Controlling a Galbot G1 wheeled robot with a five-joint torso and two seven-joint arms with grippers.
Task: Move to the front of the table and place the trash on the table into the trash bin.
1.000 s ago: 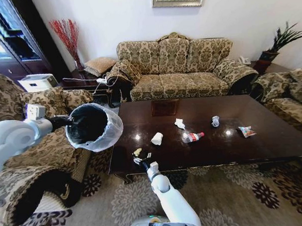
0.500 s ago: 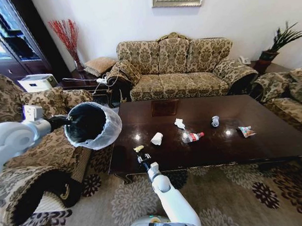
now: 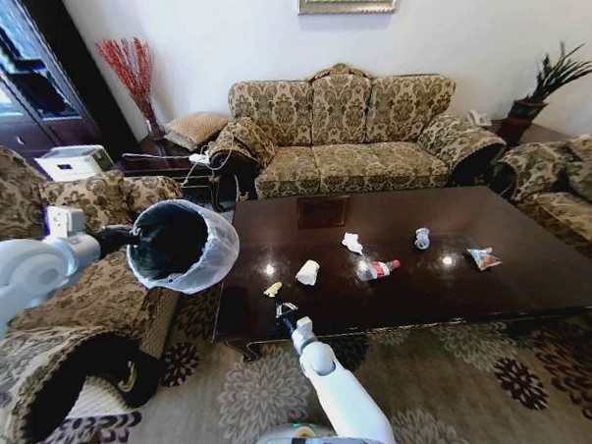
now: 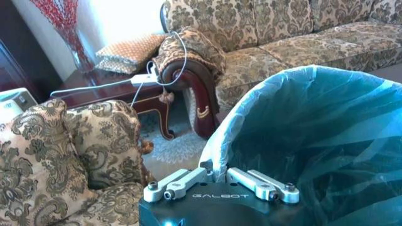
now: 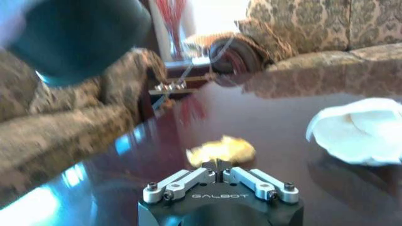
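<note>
Yellowish scrap (image 5: 221,149) sits on the table (image 3: 456,284) right ahead of our clenched right gripper (image 5: 217,164); contact's probably hidden. Left gripper (image 4: 217,170) pinches the trash bin (image 3: 184,247) rim.

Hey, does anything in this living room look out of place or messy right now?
Yes: litter is strewn across the table, including a crumpled white paper, a bottle, a snack wrapper and a yellowish scrap. Also, the trash bin hangs tilted in the air beside the table, held by the left gripper.
</note>
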